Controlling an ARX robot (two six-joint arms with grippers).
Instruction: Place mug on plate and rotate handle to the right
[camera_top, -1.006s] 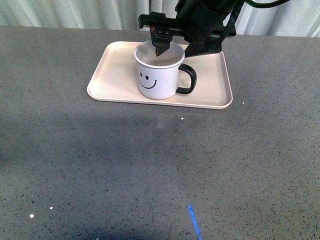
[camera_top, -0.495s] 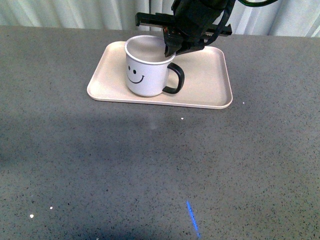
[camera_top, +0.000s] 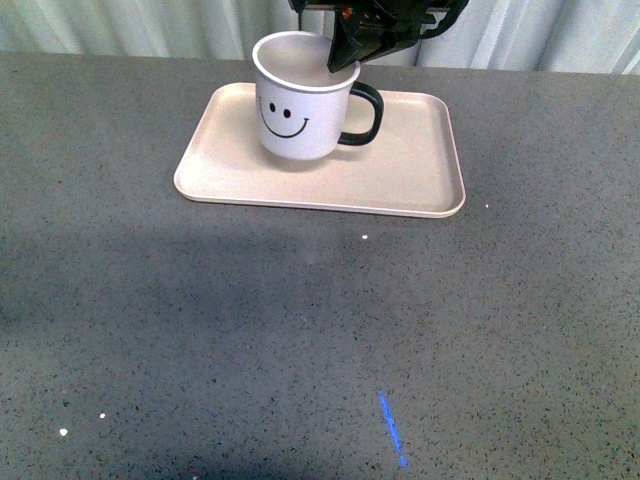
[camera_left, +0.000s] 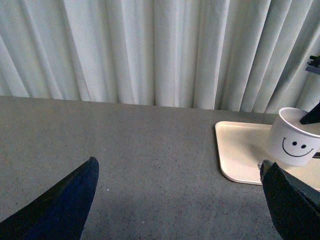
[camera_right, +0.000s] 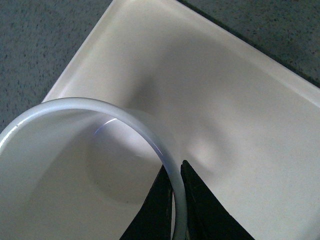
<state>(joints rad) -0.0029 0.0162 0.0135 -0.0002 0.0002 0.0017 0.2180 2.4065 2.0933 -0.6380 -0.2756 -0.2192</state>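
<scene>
The white mug (camera_top: 298, 105) with a black smiley face hangs tilted above the pale pink-beige plate (camera_top: 410, 170), lifted clear of it. Its black handle (camera_top: 365, 115) points right. My right gripper (camera_top: 340, 55) is shut on the mug's rim at the back right, one finger inside and one outside; the right wrist view shows the rim (camera_right: 150, 135) pinched between the fingers (camera_right: 200, 210) above the plate (camera_right: 240, 100). My left gripper (camera_left: 180, 200) is open and empty over the table, to the left of the plate (camera_left: 240, 155) and mug (camera_left: 295, 140).
The grey speckled table (camera_top: 300, 330) extends in front of the plate. White curtains (camera_left: 150, 50) hang behind the table's far edge. A short blue mark (camera_top: 392, 430) lies on the table near the front.
The mug has risen off the plate and shifted slightly back and left, tilting in my right gripper. The handle still points right.
</scene>
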